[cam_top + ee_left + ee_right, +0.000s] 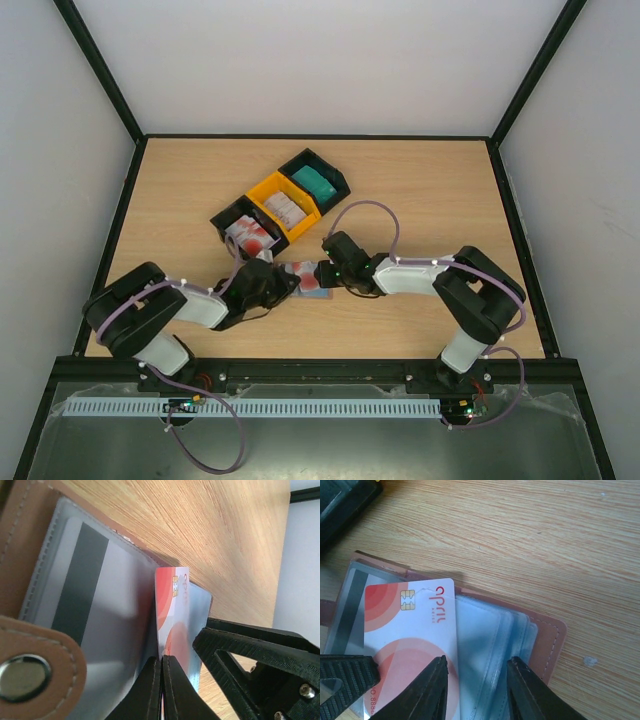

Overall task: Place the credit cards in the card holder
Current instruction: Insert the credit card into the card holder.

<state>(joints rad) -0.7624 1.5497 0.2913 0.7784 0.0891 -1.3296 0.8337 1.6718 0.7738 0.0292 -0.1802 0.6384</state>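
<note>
1. Between your left gripper's (161,667) fingertips sits the lower edge of a red-and-white card (172,610); the jaws are pressed together on it, pinching it edge-on. That thin grip likely leaves the far end free to slide in.
2. Your right gripper (477,682) stands with its fingers spread. One finger hangs over the card's inner edge and the other over the clear pockets (490,635). I cannot tell if they touch the plastic. It grips nothing, and it looks placed to steady the leaves.
3. You have the card lying over the open card holder (547,640), its chip end pointing away from both grippers. Whether it is inside a sleeve or only resting on top is not clear.
4. A striped card (80,580) already fills the pocket beside it, next to the snap tab (45,655).
5. Your holder lies flat on the table (430,200), just in front of the trays and between the two wrists, so either arm can reach it.
6. Further out, the near black tray (222,220) holds red-and-white cards (250,238), the yellow tray (262,197) holds pale cards (285,208), and the far black tray (340,185) holds teal cards (318,182). Most of the job looks undone.
</note>
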